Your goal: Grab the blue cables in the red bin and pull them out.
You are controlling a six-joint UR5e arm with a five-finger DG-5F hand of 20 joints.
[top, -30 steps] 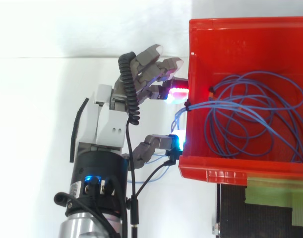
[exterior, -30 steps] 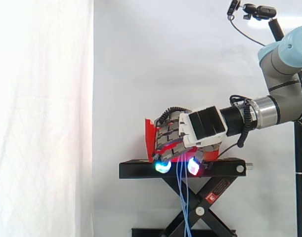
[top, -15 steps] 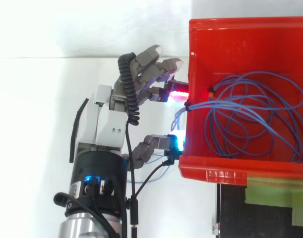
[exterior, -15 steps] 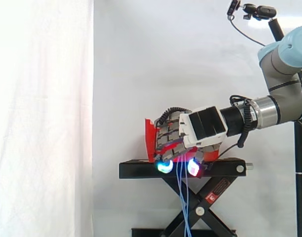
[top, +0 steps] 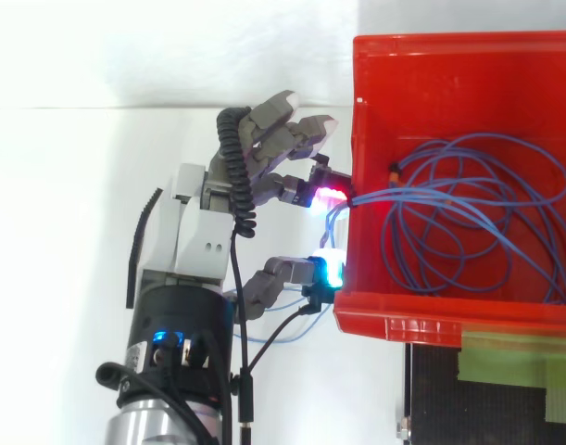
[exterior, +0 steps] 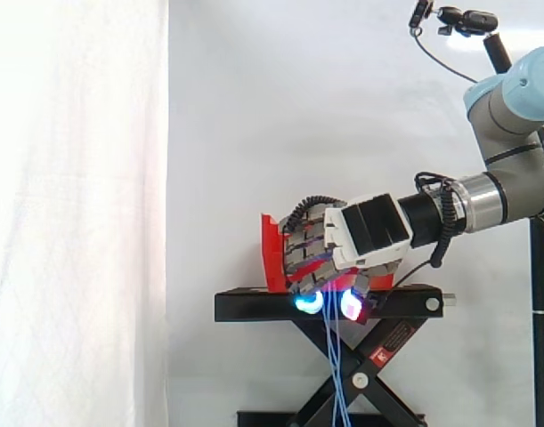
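Curtain of white cloth at the left of the side view. Pale blue-grey robot arm in from the right edge of the side view, wrist roughly level. Black scissor-lift stand under the work. Open-topped red plastic bin on the stand, tilted in the side view, with a faint moulded marking on one inner wall, not readable. White and grey hand with glowing pads just outside the bin's left wall as seen from above, fingers half bent toward the thumb, magenta pad and cyan pad apart with a gap between, not clamped on anything. Thin blue cables mostly coiled in loose overlapping loops on the bin floor, with a few strands over the left wall, down through the gap between the pads, hanging past the stand's top in the side view. Strip of pale green tape along the stand's top, seen from above. Small red and white sticker on one crossed leg, print too small to read.
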